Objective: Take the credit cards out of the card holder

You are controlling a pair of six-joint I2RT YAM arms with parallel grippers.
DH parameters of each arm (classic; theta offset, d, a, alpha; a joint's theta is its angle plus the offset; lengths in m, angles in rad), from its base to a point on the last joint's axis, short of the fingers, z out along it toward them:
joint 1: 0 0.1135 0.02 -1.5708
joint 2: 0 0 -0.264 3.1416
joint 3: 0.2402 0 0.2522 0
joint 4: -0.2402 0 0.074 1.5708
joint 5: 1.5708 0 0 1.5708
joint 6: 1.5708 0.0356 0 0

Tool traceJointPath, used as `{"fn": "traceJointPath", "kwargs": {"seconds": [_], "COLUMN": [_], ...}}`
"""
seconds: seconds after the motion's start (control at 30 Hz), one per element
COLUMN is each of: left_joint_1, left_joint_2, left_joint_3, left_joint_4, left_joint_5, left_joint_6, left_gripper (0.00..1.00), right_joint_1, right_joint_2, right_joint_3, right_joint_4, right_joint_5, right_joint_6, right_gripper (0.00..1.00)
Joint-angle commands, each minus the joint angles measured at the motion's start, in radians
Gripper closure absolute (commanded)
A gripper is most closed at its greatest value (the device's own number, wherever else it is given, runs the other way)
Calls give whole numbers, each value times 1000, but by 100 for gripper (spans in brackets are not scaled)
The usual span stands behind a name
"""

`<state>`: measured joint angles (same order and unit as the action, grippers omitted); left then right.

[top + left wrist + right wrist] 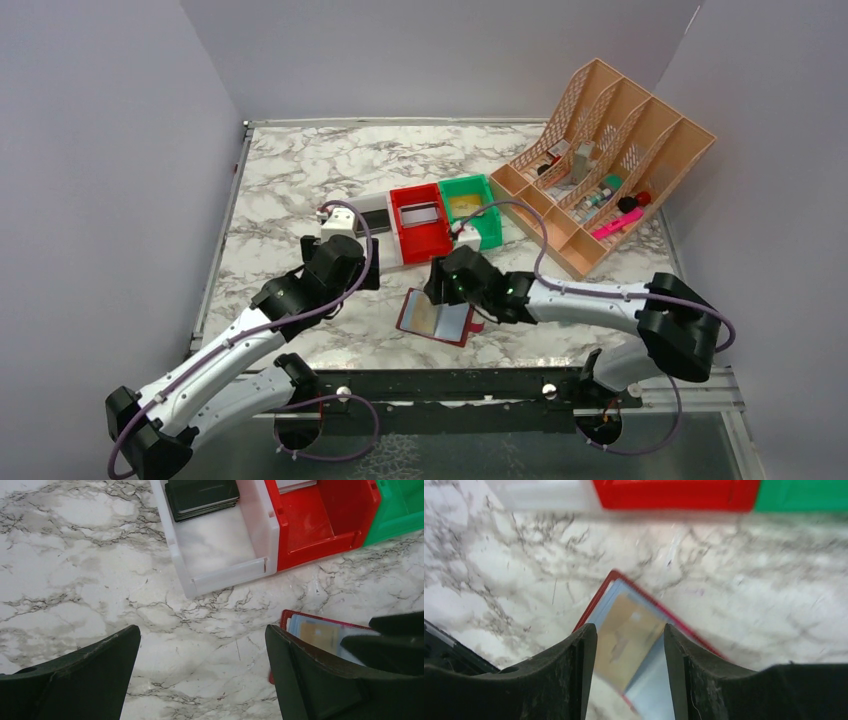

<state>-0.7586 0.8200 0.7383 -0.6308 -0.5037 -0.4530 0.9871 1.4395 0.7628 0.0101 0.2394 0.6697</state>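
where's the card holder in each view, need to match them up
top external: card holder lies lower centre, nearer than the bins.
left wrist: card holder at lower right, partly hidden.
right wrist: card holder at centre and lower centre.
shared landmark: red bin, just beyond it.

Walls: plain pale grey panels on three sides, back wall [430, 50], left wall [90, 200], right wall [780, 150] | Table: white marble-patterned table top [300, 170], grey veining, evenly lit, soft shadows | Edges: metal strip [218, 250] down the left side, metal rail [450, 385] along the near edge
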Motion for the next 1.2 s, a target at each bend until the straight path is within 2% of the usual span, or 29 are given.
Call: {"fn": "traceJointPath", "kwargs": {"seconds": [0.0,0.13,0.37,0.73,0.9,1.17], "left_joint_1": [5,5,6,5,5,5], "left_joint_2": [-41,-61,-77,-88,-83,-67], "left_joint_3": [5,4,5,0,1,-2], "left_joint_4": [3,-1,-1,0,0,0], "left_joint_5": [-49,-60,-58,-56,-53,-43], "left_joint_6": [-17,-21,-24,-25,-24,-24], "left_gripper": [1,1,1,1,1,1], "right_joint_1": [179,287,342,342,342,341], "right_joint_2": [57,150,309,448,432,390], "right_joint_3": [85,190,312,351,322,264], "right_joint_4": [-243,-414,-510,-506,-507,-374], "right_joint_5": [373,498,506,464,485,461], "right_joint_6": [301,430,487,469,485,400], "right_gripper": [43,43,42,45,60,84]}}
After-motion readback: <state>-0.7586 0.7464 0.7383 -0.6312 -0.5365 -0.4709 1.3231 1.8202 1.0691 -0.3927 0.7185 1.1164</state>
